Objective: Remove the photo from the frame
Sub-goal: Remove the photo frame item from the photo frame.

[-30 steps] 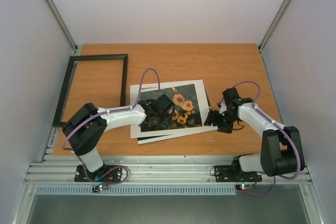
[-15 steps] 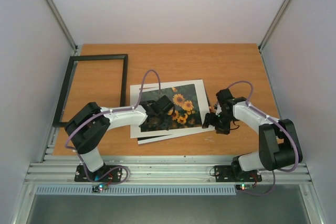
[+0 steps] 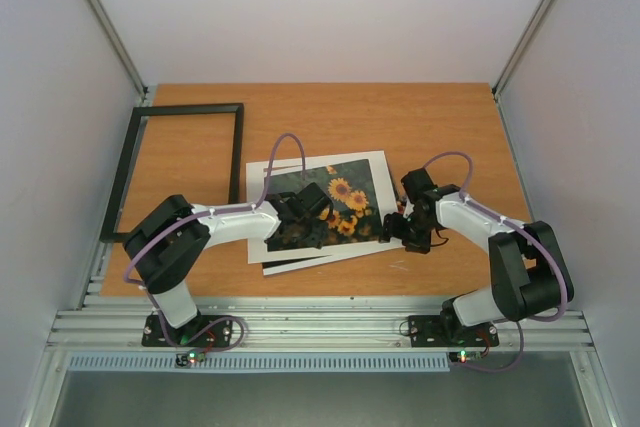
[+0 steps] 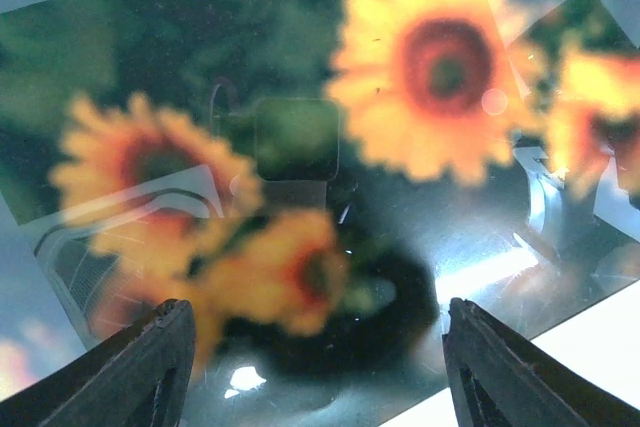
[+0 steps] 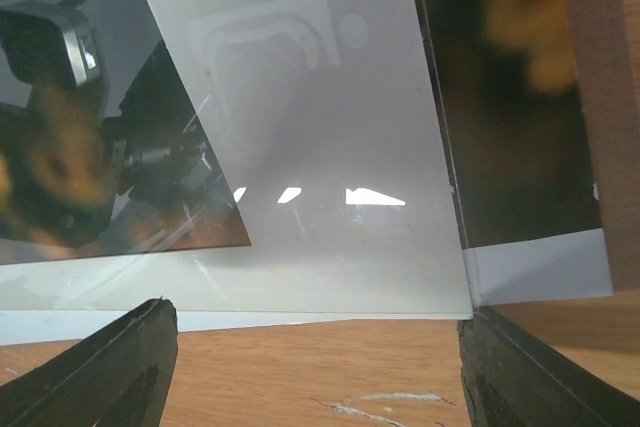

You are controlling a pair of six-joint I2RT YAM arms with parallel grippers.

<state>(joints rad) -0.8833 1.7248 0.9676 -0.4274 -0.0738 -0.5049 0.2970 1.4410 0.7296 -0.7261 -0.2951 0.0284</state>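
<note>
A: How does the left gripper [image 3: 303, 227] stand?

B: Its two dark fingers [image 4: 150, 367] are spread wide with nothing between them, pointing down at the glossy rectangular sunflower photo [image 4: 440, 57]. The print fills the left wrist view, blurred and streaked with glare. I cannot tell whether the tips touch it.

A: And the arm behind it?

B: The white left arm [image 3: 230, 219] folds at a black elbow in the lower left of the overhead view. Its forearm runs right to the centre, with the wrist bent down over the print.

A: The right gripper [image 3: 392, 231]?

B: It also gapes and holds nothing. It sits low at the right edge of the stack, aimed left. In its wrist view a smooth white sheet [image 5: 320, 147] has its corner just ahead of the gripper, over the scratched orange-brown wooden table [image 5: 330, 367]. The right arm [image 3: 470, 217] bends at the lower right and reaches up and left.

A: Where is the photo?

B: It lies flat and slightly tilted in the centre of the overhead view, bordered in white. A second white sheet [image 3: 290, 266] peeks out at the lower left. The thin black rectangular frame [image 3: 190, 108] lies at the upper left with wood showing through it. The photo is outside the frame, near its right side.

A: Anything else?

B: A purple cable [image 3: 285, 137] loops over each arm, and a matte brown strip [image 5: 590, 67] runs along the right edge of the right wrist view.
</note>
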